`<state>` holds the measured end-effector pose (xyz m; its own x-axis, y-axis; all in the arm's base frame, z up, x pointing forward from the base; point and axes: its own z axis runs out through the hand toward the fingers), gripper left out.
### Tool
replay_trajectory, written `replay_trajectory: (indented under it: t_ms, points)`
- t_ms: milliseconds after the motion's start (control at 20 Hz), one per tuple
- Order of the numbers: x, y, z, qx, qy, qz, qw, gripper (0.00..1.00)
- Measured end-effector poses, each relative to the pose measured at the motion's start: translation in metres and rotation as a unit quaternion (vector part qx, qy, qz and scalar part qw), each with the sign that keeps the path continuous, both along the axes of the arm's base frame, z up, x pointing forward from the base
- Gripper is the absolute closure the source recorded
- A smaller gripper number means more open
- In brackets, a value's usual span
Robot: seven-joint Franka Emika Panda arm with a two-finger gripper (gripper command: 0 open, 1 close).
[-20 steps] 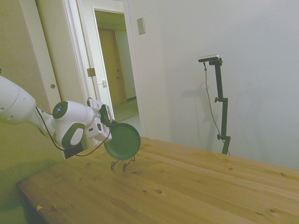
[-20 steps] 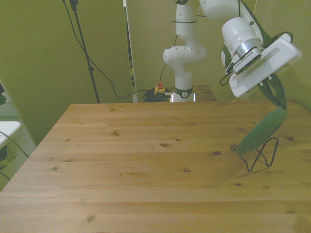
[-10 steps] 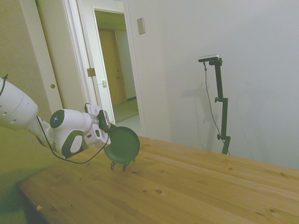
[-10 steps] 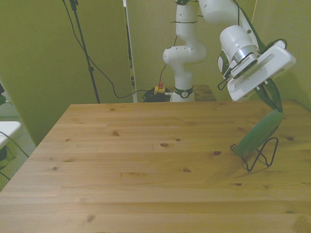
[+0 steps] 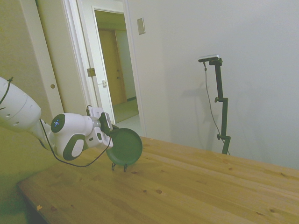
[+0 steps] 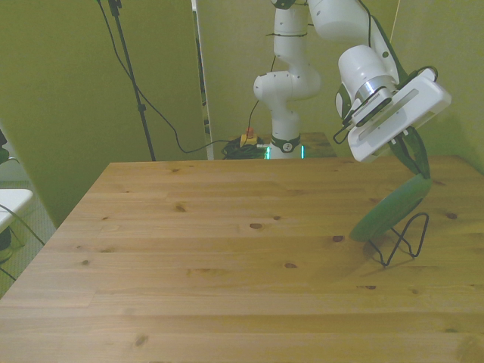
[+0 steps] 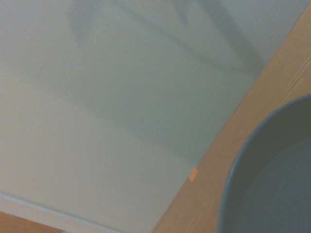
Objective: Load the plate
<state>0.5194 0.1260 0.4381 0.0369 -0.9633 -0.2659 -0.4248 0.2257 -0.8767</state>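
Currently we see the gripper [image 6: 414,160] with its jaws clamped on the top rim of the dark green plate [image 6: 388,211], held on edge and tilted so its lower rim slots into the wire rack [image 6: 402,240] on the table [image 6: 227,265].

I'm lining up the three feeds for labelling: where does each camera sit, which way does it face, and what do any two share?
Side view: off one side of the table, looking across it toward a doorway; the white arm enters from the picture's left, its gripper shut on the dark green plate over a wire rack.
Front view: across the table, facing the robot's base; arm, gripper, plate and rack at the front view's right.
Wrist view: close, blurred; plate rim, table edge, wall; no robot parts.
Shared: the plate appears in all three.
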Motion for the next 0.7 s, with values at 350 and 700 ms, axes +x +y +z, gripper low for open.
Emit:
replay_trajectory:
  t_ms: [350,700]
  points:
    - [0.0002,-0.0011,-0.0003,0.002,0.000,-0.003,1.0000,0.00]
    - [0.0010,-0.0025,0.0079,0.003,0.002,-0.002,1.0000,0.00]
